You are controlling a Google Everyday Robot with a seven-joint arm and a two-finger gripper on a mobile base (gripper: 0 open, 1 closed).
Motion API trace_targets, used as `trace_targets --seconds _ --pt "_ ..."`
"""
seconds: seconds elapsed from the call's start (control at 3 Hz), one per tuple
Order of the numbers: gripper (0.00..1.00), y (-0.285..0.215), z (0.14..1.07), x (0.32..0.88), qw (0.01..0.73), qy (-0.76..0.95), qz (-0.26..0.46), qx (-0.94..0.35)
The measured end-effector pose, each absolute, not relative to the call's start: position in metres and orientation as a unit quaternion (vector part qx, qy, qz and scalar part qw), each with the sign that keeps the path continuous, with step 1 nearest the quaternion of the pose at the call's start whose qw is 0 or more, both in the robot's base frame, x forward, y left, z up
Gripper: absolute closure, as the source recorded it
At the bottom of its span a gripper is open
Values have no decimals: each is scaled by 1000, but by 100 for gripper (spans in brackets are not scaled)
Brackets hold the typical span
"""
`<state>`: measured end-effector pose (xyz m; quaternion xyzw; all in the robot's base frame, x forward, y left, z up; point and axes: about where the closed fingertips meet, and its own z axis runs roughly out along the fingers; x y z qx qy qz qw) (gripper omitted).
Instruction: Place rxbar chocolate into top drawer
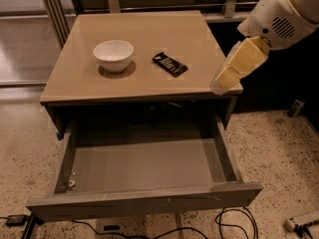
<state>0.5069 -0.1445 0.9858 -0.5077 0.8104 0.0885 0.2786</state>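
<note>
Tabletop point(149, 31) with rxbar chocolate point(170, 64) mid-surface, top drawer point(144, 204) open below, hand point(222, 83) at right edge, grip unclear

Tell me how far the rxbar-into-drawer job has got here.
Done: the top drawer stands pulled open, with no bar inside. In hand: the gripper hovers at the front right corner of the table, apart from the rxbar chocolate. Left: grasp the bar, which lies on the tabletop right of the white bowl, and set it in the drawer.

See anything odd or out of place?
Nothing spilled or broken. The rxbar chocolate lies askew on the table, a scrap sits front-left in the open top drawer, and the gripper hovers at the table's right edge.
</note>
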Motion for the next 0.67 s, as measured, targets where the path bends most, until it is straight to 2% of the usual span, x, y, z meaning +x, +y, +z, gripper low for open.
trace_targets --seconds 0.67 --pt "0 -129 958 558 309 793 64 -521"
